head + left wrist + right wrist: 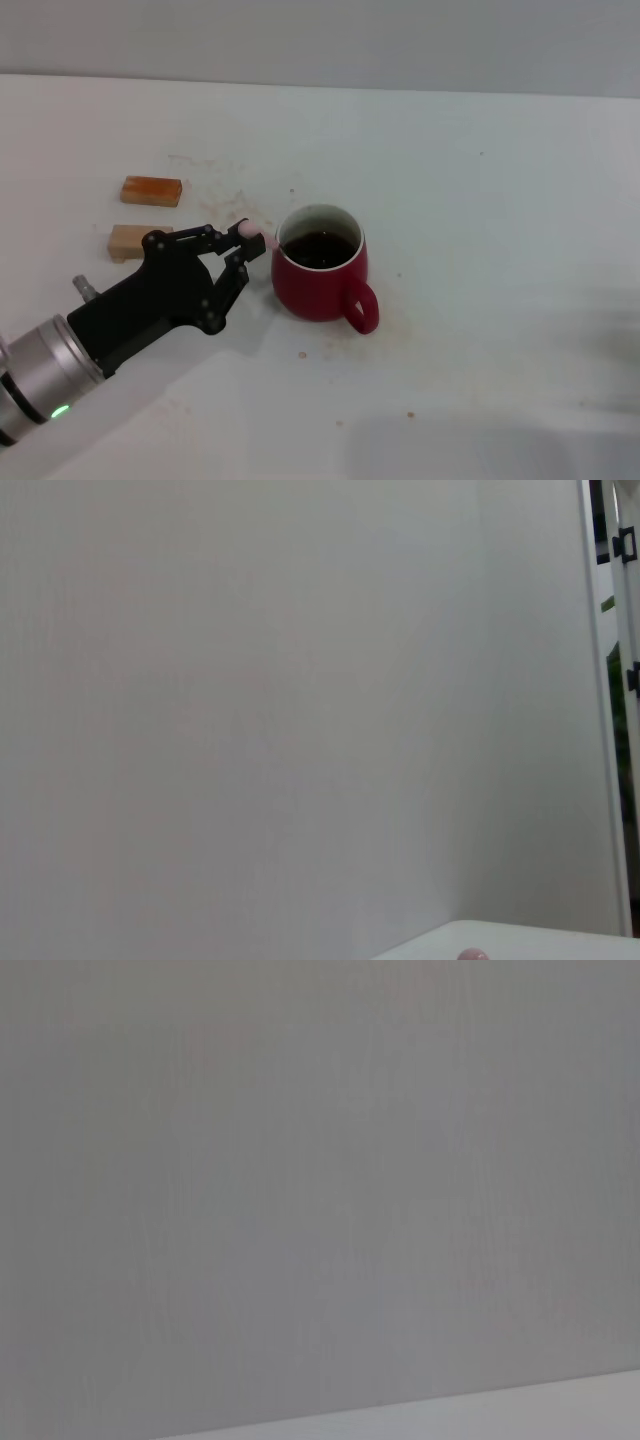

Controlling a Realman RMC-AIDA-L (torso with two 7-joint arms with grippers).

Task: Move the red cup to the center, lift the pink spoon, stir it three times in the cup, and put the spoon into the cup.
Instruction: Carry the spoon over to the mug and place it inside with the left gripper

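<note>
Left gripper [250,238], black, reaching in from the frame's lower left, is clamped on the pale pink handle of the slim pink spoon [262,237], whose tip dips over the rim into the squat dark-red ceramic mug [322,276] of dark liquid at centre. Two tan wooden blocks [151,190] lie at upper left on the white table [500,200].

one red cup [322,275], one pink spoon [262,237], two wooden blocks [151,190]

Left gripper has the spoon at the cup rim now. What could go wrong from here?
The left gripper holds the pink spoon only by its handle end, so it could slip or twist while stirring. Its fingers sit close beside the red cup, and a wide stir might nudge it and slop the dark liquid over the rim.
</note>
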